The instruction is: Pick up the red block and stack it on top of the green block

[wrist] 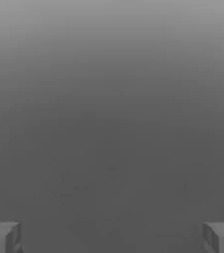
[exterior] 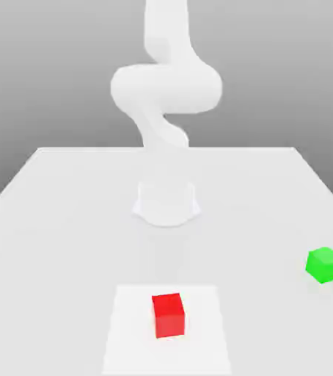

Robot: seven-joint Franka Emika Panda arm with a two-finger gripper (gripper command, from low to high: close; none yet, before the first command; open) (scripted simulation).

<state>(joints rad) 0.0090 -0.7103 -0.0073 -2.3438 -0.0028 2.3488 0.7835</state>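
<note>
Grey fingers of the gripper wide apart, nothing between. Keep them so, bring them above the red block on the white square, align with two opposite faces, descend straight, then close gently. Best to stay clear of the green block, near the exterior view's right edge.

Bare tabletop between both cubes

White table: red block on seemingly flat pale square; green block; robot base.
</note>
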